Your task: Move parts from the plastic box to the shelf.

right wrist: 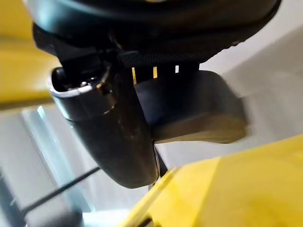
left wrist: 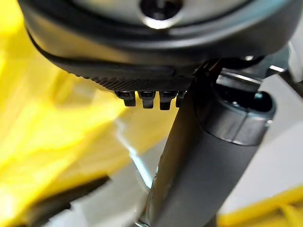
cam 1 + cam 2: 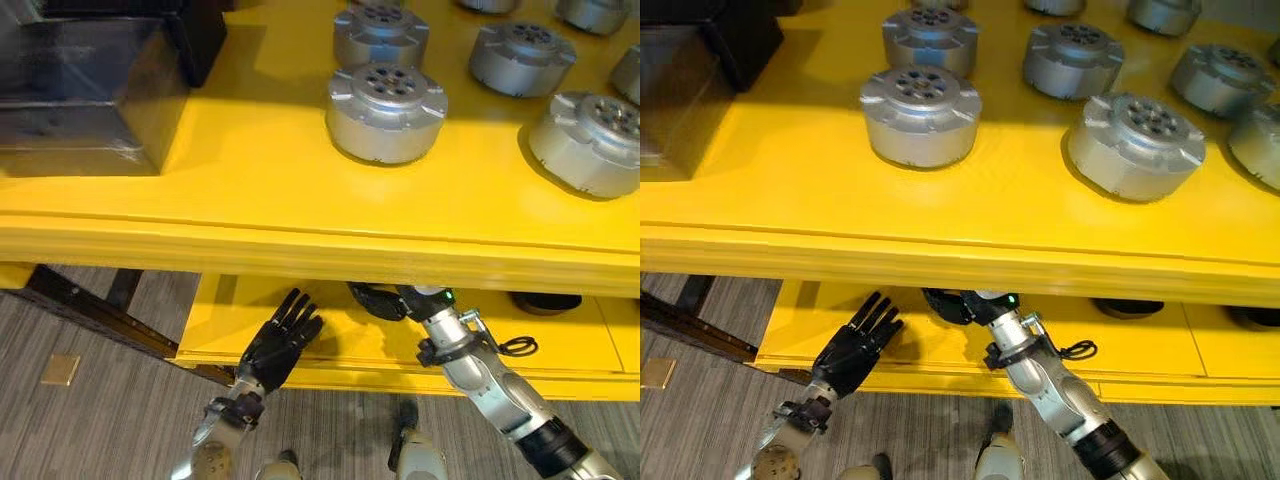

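A big yellow shelf (image 3: 260, 190) is right in front of the robot. On its top board sit several round silver metal parts (image 3: 387, 110), set out in rows with space between them, so each one has its own spot. At the far left of the top board stands a dark box (image 3: 80, 90); I cannot tell if this is the plastic box, and I cannot see inside it.

Both hands are low, by the lower board of the shelf (image 3: 350, 340). The left hand (image 3: 282, 342) is held flat with its fingers straight and spread a little. It holds nothing and hovers at the front edge of the lower board.

The right hand (image 3: 378, 300) reaches under the top board, so most of it is hidden in the shade. Its fingers are curled, but I cannot tell if it holds a part. It may be putting one down there, but that is only a guess.

Further right on the lower board a dark round thing (image 3: 545, 300) peeks out.
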